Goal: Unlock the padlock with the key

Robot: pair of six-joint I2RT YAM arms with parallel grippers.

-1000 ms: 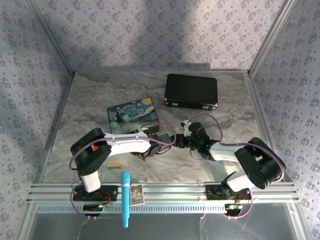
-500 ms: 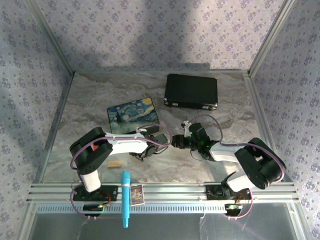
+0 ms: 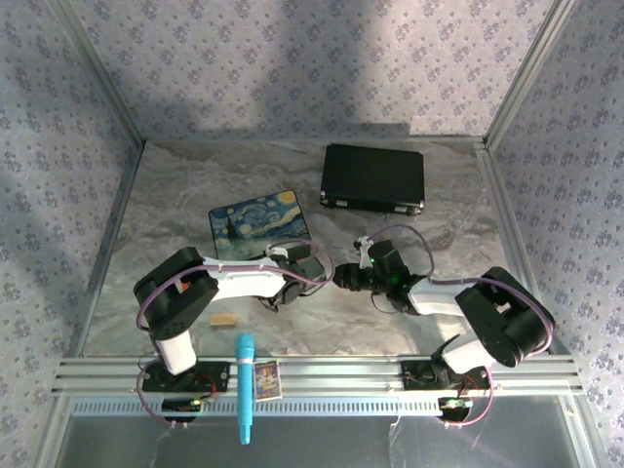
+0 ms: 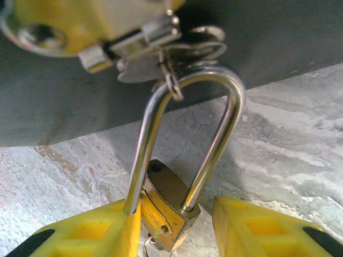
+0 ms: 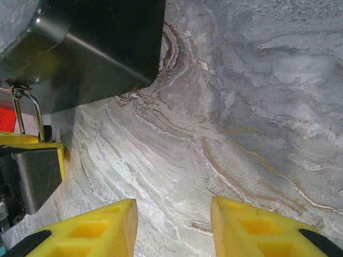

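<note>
step in hand: steadying the tiny brass-gold padlock with silver shackle [image 4: 166,206]. my left fingers [image 4: 80,233] spread round it, one touching. right fingers [image 5: 91,227] spread, empty. next, i judge: grip padlock.

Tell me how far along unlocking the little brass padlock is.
Done: the brass padlock with silver shackle sits between the left gripper's yellow fingers, a metal ring hooked on its shackle. In hand: nothing; the right gripper hangs open above the marble table, holding no key. Left: nothing to unlock. One leg of the shackle is free.
</note>
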